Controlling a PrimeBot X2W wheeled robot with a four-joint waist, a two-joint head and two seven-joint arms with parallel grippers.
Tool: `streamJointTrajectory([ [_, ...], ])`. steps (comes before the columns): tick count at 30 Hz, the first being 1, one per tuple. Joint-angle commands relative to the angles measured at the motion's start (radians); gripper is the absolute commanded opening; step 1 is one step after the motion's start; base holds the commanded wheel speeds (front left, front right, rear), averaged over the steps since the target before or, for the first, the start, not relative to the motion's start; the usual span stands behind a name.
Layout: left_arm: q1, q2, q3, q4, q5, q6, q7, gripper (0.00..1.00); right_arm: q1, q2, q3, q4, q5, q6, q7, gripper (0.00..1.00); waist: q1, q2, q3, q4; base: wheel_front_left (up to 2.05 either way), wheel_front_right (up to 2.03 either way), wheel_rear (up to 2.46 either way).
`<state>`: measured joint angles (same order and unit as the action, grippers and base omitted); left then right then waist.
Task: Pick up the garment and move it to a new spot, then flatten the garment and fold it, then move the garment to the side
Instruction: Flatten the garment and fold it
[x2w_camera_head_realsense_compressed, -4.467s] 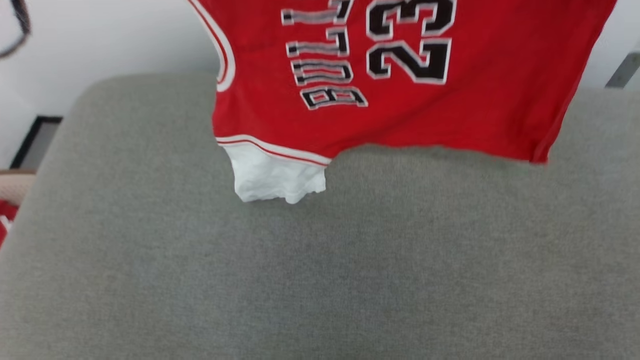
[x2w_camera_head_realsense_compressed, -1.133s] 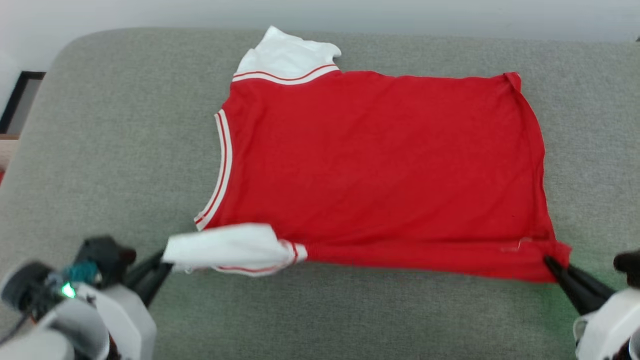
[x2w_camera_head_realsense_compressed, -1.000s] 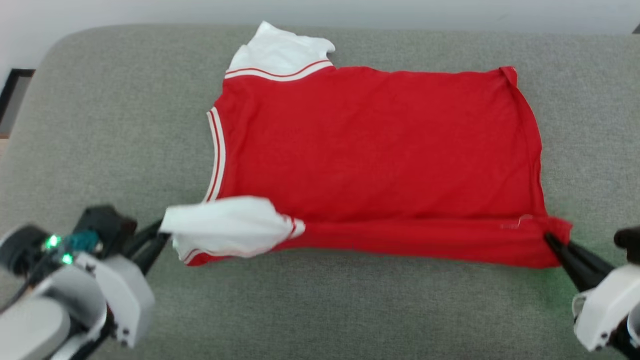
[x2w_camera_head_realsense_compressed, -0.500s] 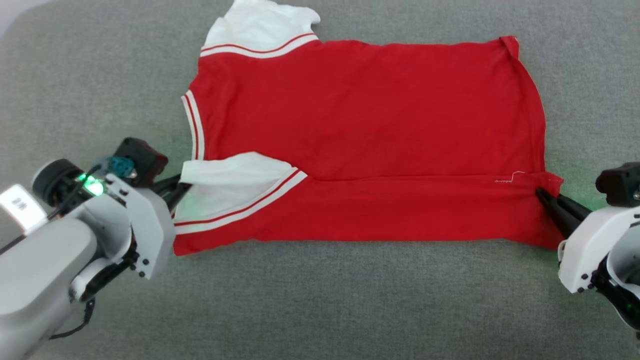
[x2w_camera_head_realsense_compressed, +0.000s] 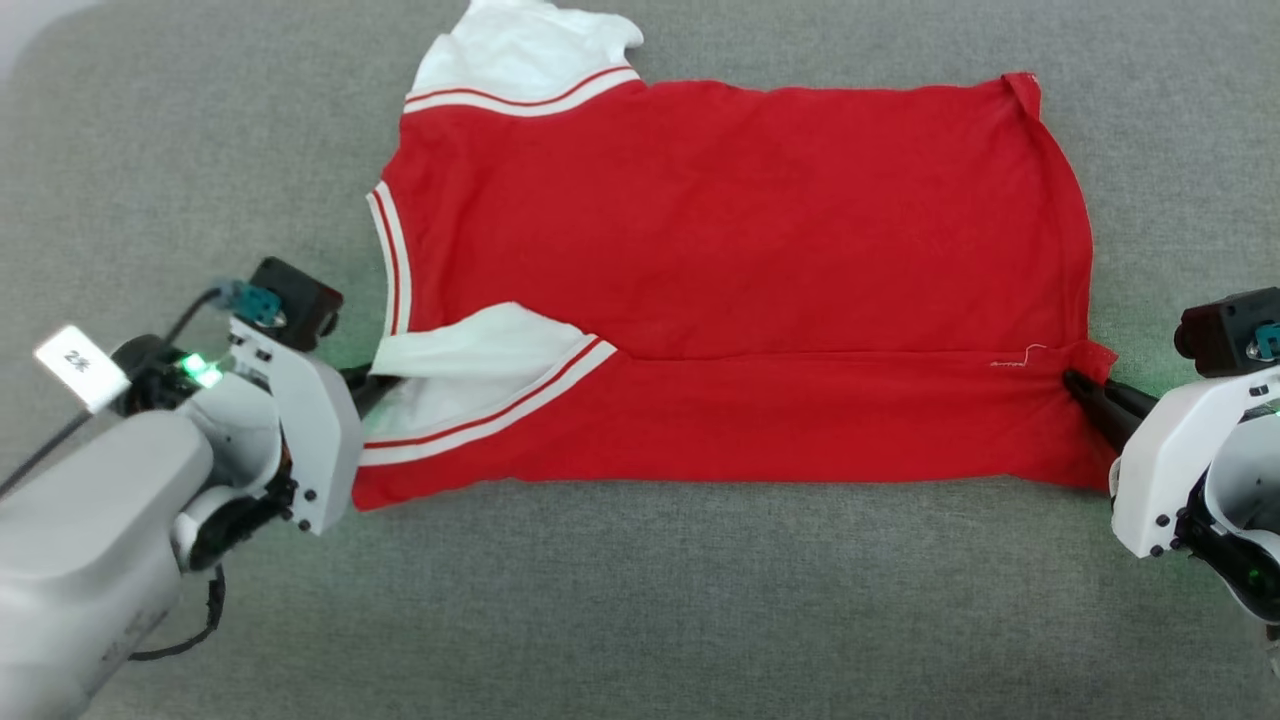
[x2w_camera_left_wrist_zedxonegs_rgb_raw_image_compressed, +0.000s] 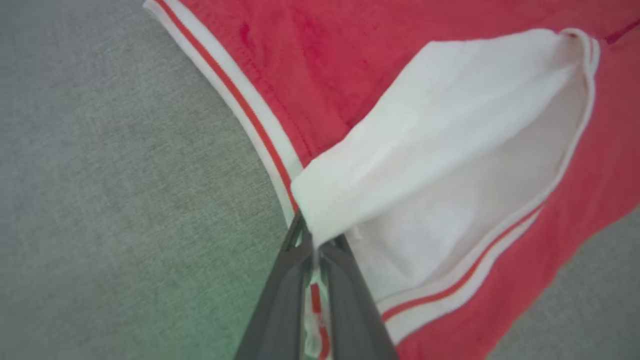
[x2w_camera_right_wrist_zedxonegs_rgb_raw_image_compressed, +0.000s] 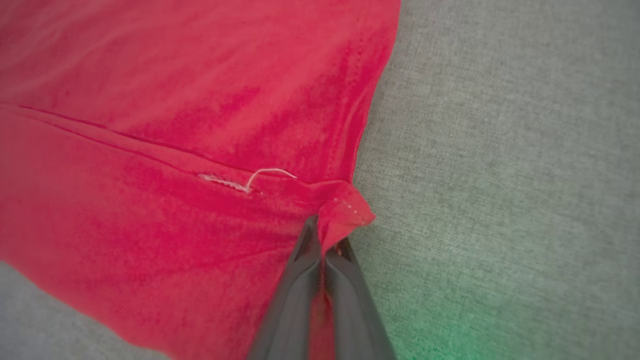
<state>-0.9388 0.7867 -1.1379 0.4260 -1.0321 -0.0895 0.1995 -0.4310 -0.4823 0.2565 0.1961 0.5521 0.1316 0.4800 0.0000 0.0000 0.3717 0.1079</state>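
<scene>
The garment (x2w_camera_head_realsense_compressed: 730, 250), a red jersey with white sleeves and striped trim, lies spread plain side up on the grey cushion (x2w_camera_head_realsense_compressed: 650, 600). Its near strip is folded over onto the body, with a white sleeve (x2w_camera_head_realsense_compressed: 480, 350) lying on top at the left. My left gripper (x2w_camera_head_realsense_compressed: 372, 385) is shut on that sleeve's edge (x2w_camera_left_wrist_zedxonegs_rgb_raw_image_compressed: 320, 220), cloth pinched between the dark fingers (x2w_camera_left_wrist_zedxonegs_rgb_raw_image_compressed: 280, 300). At the right, my right gripper (x2w_camera_head_realsense_compressed: 1078, 390) is shut on the garment's folded hem corner (x2w_camera_right_wrist_zedxonegs_rgb_raw_image_compressed: 345, 210). The lettering and number are hidden underneath.
Grey cushion fabric surrounds the garment, with bare room along the near side and at the far left (x2w_camera_head_realsense_compressed: 150, 150). A second white sleeve (x2w_camera_head_realsense_compressed: 520, 40) pokes out at the far edge. A pale floor corner (x2w_camera_head_realsense_compressed: 20, 20) shows at the upper left.
Both grippers have carried the garment's near edge away from me and laid it over the body as a folded strip. The head camera has tilted down, shifting the whole picture.
</scene>
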Motion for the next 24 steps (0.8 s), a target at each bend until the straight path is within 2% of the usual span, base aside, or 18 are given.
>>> streamJointTrajectory([
  [1, 0.003, -0.004, 0.005, 0.018, -0.018, 0.002, 0.014, 1.0, 0.014, 0.003, 0.012, 0.026, 0.003, -0.002, 0.027, 0.24, 0.0, 0.0, -0.01, 0.004, 0.0, 0.0, 0.0],
  [3, 0.008, -0.013, 0.014, 0.03, -0.048, 0.007, 0.03, 1.0, 0.014, 0.008, 0.003, 0.032, 0.011, -0.002, 0.048, 0.46, 0.0, 0.0, -0.021, 0.007, 0.0, 0.0, 0.0],
  [5, 0.01, -0.016, 0.018, 0.036, -0.065, 0.009, 0.042, 1.0, 0.008, 0.007, 0.003, 0.033, 0.011, -0.002, 0.066, 1.0, 0.0, 0.0, -0.032, 0.011, 0.0, 0.0, 0.0],
  [11, 0.019, -0.014, 0.043, 0.03, -0.105, 0.032, 0.041, 1.0, -0.008, 0.015, -0.011, 0.022, 0.01, -0.002, 0.088, 1.0, 0.0, 0.0, -0.071, 0.022, 0.0, 0.0, 0.0],
  [16, 0.043, 0.01, 0.052, -0.009, -0.125, 0.062, 0.048, 1.0, -0.001, 0.023, -0.035, -0.007, 0.006, -0.001, 0.086, 1.0, 0.0, 0.0, -0.106, 0.025, 0.0, 0.0, 0.0],
  [24, 0.143, 0.064, 0.063, -0.135, -0.196, 0.157, 0.068, 1.0, 0.041, 0.048, -0.121, -0.11, -0.027, -0.001, 0.008, 1.0, 0.0, 0.0, -0.156, 0.011, 0.0, 0.0, 0.0],
])
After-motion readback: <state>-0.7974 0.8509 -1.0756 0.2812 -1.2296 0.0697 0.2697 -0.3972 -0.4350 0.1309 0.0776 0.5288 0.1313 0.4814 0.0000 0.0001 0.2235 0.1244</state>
